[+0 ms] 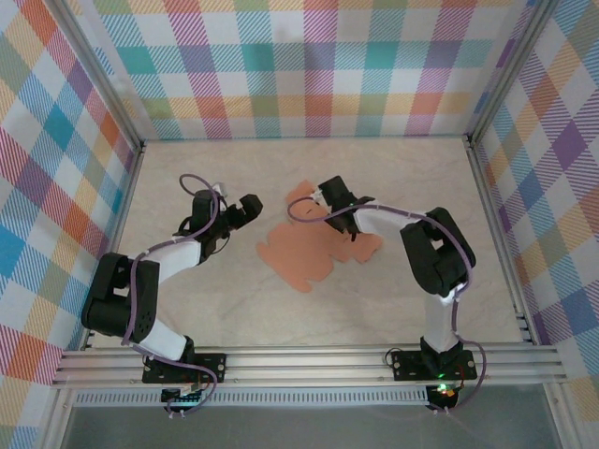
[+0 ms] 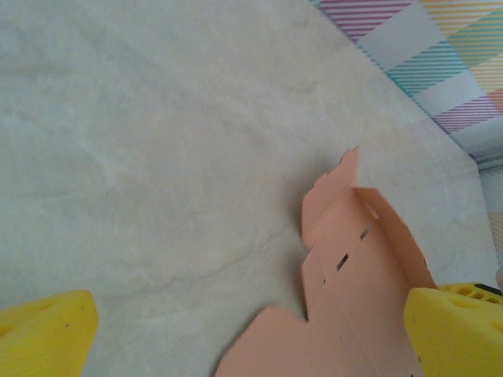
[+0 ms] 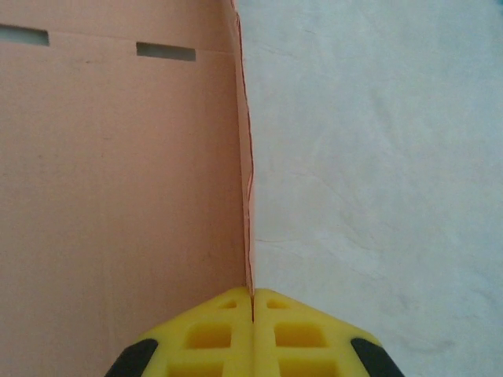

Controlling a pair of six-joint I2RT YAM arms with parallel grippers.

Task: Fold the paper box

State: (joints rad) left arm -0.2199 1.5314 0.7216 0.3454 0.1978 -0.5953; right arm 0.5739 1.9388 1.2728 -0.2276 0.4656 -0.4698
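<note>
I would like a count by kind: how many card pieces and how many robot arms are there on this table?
Salmon-orange paper box cutout: 1
Robot arms: 2 (left arm, right arm)
Total: 3

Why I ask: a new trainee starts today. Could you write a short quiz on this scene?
1. True or false: the left gripper is shut on the paper box.
2. Pick one. The right gripper is: A) open above the table; B) shut on a raised flap of the paper box; C) shut on nothing.
3. Fill the gap: apart from that flap, most of the paper box lies ___ on the table.

Key: 1 false, its fingers stand wide open beside the box; 2 B; 3 flat.
</note>
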